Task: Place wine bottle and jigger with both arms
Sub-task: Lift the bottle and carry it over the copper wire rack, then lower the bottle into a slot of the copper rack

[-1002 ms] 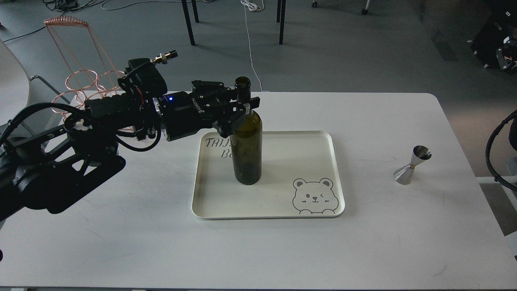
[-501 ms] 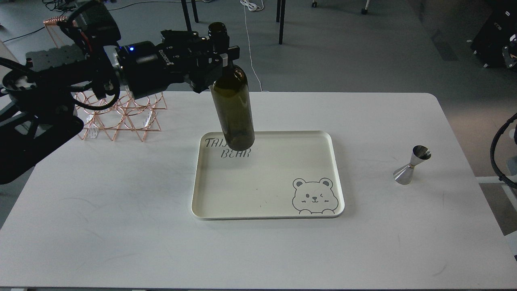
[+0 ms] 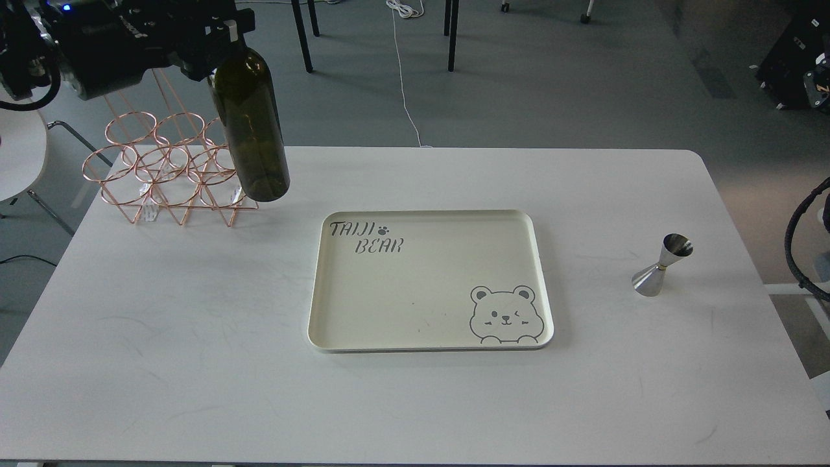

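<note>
The dark olive-green wine bottle [image 3: 251, 130] hangs in the air at the upper left, tilted slightly, its base over the right end of the copper wire rack [image 3: 165, 175]. My left gripper [image 3: 217, 29] is shut on the bottle's neck at the top edge of the view; the bottle's mouth is out of view. The shiny steel jigger [image 3: 661, 266] stands upright on the white table [image 3: 194, 363] at the right, apart from everything. My right gripper is out of view; only a loop of its black cable [image 3: 801, 250] shows at the right edge.
A cream tray [image 3: 431, 347] with a bear drawing and "TAIJI BEAR" lettering lies in the table's middle, holding nothing. The copper rack of rings stands at the table's back left. Chair legs and cables are on the floor beyond.
My left arm has lifted the bottle off the tray and carried it up and to the left, to above the copper rack. The jigger has not moved.
</note>
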Motion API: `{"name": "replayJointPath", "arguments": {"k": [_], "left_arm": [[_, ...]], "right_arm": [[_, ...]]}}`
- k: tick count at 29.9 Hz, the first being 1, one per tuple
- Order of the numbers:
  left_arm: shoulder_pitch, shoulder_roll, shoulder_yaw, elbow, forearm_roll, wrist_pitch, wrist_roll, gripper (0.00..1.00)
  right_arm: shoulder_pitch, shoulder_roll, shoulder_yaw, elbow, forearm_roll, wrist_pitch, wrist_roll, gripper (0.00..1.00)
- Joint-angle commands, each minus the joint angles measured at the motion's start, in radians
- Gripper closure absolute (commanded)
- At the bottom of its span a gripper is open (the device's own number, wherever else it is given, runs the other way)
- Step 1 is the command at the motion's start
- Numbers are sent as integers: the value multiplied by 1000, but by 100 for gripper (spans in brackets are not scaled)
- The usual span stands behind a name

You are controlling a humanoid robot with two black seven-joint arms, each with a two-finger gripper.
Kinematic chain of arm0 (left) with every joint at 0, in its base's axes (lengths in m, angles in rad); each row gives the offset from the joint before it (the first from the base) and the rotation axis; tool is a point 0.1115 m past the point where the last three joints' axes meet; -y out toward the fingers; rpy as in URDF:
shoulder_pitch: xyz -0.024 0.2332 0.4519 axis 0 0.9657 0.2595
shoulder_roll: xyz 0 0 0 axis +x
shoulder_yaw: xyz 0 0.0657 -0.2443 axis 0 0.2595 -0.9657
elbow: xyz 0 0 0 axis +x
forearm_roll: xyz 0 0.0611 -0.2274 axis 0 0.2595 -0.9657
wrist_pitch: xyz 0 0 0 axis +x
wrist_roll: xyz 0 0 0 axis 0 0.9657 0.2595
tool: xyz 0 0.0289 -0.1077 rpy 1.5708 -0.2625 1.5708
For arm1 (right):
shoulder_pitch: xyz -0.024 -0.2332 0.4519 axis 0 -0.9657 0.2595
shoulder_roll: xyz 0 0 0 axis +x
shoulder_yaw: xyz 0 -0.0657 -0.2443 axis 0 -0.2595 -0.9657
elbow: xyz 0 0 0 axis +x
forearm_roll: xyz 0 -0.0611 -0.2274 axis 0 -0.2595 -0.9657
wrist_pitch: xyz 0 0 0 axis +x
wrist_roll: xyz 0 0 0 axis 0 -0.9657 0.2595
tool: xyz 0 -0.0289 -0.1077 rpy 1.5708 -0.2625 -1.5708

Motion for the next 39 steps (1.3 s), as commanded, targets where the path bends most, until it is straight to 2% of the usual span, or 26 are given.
{"name": "replayJointPath", "arguments": {"k": [1,13,17,22,28,39], "left_arm": [[-12,1,1,64,6,5,-12,81],[-32,-40,1,254,7,7,-17,82],[-32,-52,4,274,6,10,-15,82],[-33,-83,46,352,7,72,-15,83],[-33,-92,74,360,6,99,-15,83],[-29,-94,92,358,-2,97,-17,82]], "right_arm": [[0,-2,-2,1,0,0,-2,4],[0,-2,-4,1,-2,0,-2,4],[0,-2,-4,1,0,0,-2,4],[0,-2,-4,1,-2,0,-2,4],[0,-2,-4,1,0,0,-2,4],[0,-2,-4,1,0,0,-2,4]]}}
